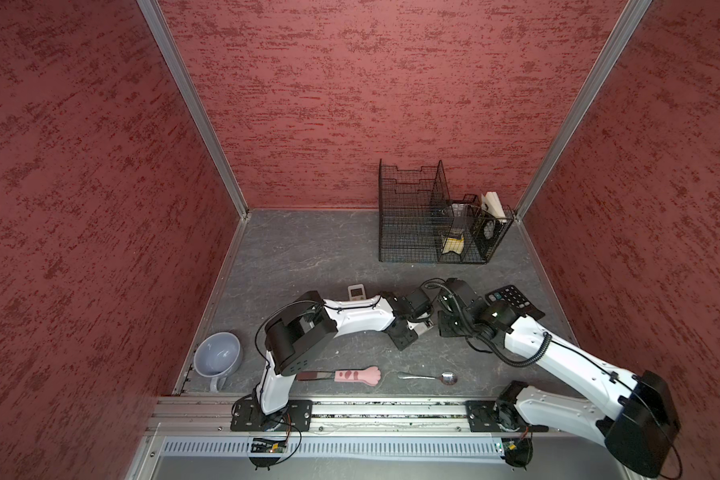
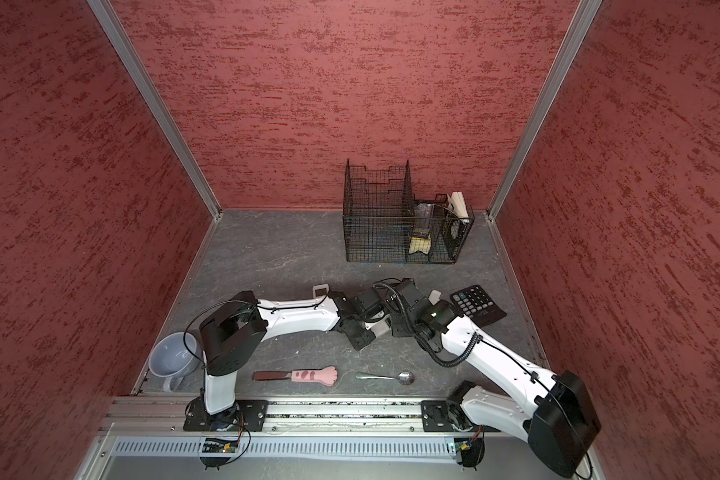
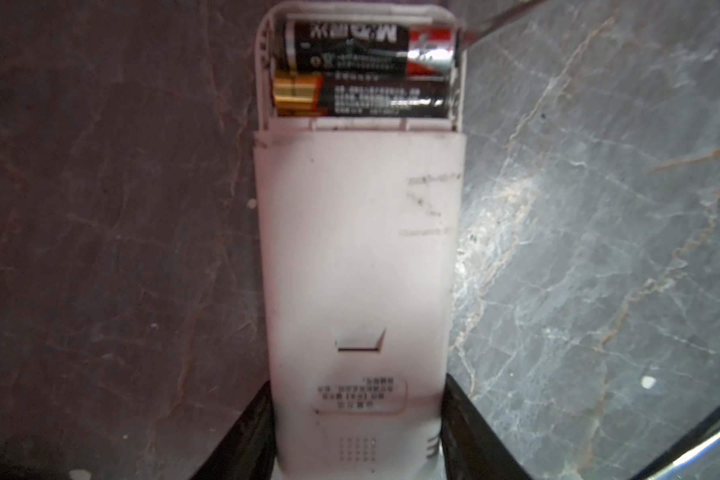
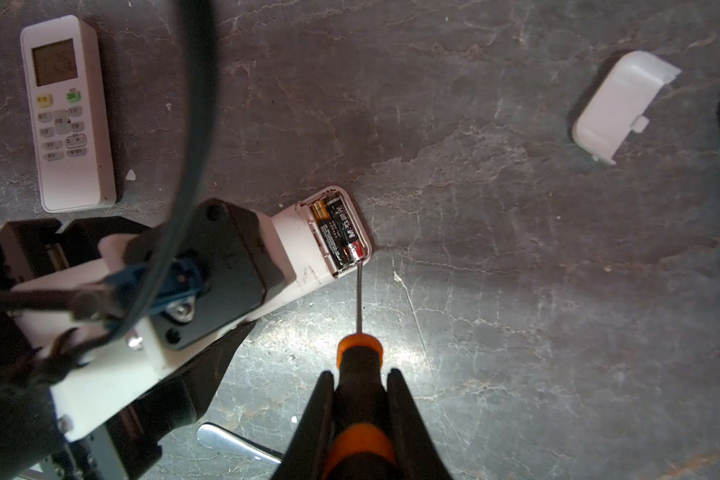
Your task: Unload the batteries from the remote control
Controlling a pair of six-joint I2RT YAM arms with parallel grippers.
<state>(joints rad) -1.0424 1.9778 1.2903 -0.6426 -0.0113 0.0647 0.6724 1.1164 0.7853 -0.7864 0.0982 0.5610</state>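
The batteries [image 3: 350, 45], two of them, lie side by side in the open compartment at one end of the remote control [image 3: 358, 257], which is turned back-up. The outer one is black with a red and silver end. The inner one is black with a gold end and points the opposite way.

My left end effector [image 3: 358, 399] is clamped on the remote control's other end, one finger on each long side. In both top views it sits near the middle of the counter [image 1: 308, 257], between my two wrists and mostly hidden under them.

My right end effector [image 4: 360, 386] is closed on the orange-and-black handle of a screwdriver [image 4: 359, 349]. Its thin shaft runs to the compartment's corner, at the red and silver end of the outer battery. I cannot tell whether the tip touches it.

The white battery cover [image 4: 616, 108] lies on the counter, well apart from the remote control. A second remote [image 4: 67, 116], screen up, lies beside my left wrist.

Farther out, a black calculator [image 1: 512, 297] lies by my right arm and a wire rack [image 1: 408, 220] stands at the back wall. Along the front edge are a grey mug [image 1: 217, 355], a pink paw-handled tool [image 1: 350, 375] and a spoon [image 1: 429, 377].
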